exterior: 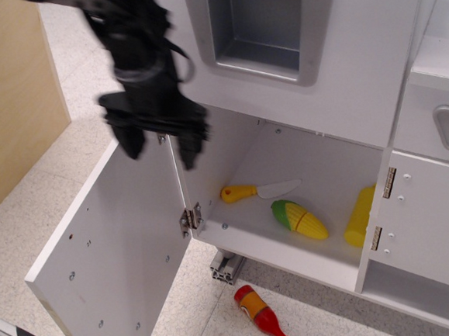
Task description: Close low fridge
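The pincer (159,147) is blurred, yet its two black fingers (133,141) plainly stand spread wide apart and point downward, with nothing between them. It hangs over the top edge of the open door (114,247), both fingers seeming to lie on the inner side of that edge; whether either finger touches the panel cannot be told through the blur. The black arm (133,43) rises from it toward the upper left corner.

The low fridge (305,200) stands open. Its large white door swings out to the left and toward the camera, showing its inner face dotted with small screw holes, and hangs from a metal hinge (189,217) at the compartment's left front corner. Inside, on the white floor, a toy knife (259,190) with a yellow handle lies toward the back, a toy corn cob (299,220) with a green end lies just in front of it, and a yellow bottle-like object (360,216) leans against the right wall.

Above the compartment is the white panel with the recessed grey dispenser (258,25). To the right is a narrower cabinet door (432,229) with metal hinges. On the speckled floor (315,324) in front of the fridge lies a red and yellow toy bottle (261,314). A wooden board (8,91) stands at the left.
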Tool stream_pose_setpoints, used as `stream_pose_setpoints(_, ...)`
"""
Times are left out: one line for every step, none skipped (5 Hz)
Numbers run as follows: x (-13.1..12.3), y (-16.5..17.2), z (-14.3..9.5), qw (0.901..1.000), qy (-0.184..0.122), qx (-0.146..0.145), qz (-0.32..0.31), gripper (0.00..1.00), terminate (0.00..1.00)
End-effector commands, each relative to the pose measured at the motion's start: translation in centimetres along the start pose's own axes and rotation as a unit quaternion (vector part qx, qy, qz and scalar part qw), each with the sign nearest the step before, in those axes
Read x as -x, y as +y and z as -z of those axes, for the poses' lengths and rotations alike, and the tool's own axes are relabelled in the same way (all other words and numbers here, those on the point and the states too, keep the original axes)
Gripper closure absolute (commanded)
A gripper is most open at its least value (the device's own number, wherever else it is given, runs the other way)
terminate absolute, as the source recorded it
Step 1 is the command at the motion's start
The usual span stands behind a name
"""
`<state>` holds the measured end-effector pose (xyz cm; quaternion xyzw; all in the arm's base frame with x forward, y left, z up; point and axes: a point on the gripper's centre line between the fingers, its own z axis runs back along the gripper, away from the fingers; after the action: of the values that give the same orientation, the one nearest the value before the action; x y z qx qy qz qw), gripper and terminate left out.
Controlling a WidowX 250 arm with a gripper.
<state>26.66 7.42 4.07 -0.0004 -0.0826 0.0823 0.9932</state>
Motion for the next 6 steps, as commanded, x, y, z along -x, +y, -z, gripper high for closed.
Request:
stream_pose_setpoints(1.6, 3.8, -4.3, 0.9992, -0.037, -0.015, -0.005, 0.0, 0.0)
stream_pose_setpoints(3.2, 4.7, -3.3, 0.9997, -0.009, -0.019, -0.009, 0.0, 0.0)
stream_pose_setpoints(4.6, 5.0, -2.2, 0.9995, 0.003, -0.027, -0.015, 0.0, 0.0)
stream_pose_setpoints(4.7, 4.7, -0.1, 0.9991, -0.004, -0.032, -0.026, 0.0, 0.0)
stream_pose_setpoints(3.5, 3.9, 1.3, 0.9978, -0.014, -0.05, -0.042, 0.0, 0.0)
stream_pose_setpoints(2.8, 3.2, 2.9, 0.9966, -0.019, -0.06, -0.053, 0.0, 0.0)
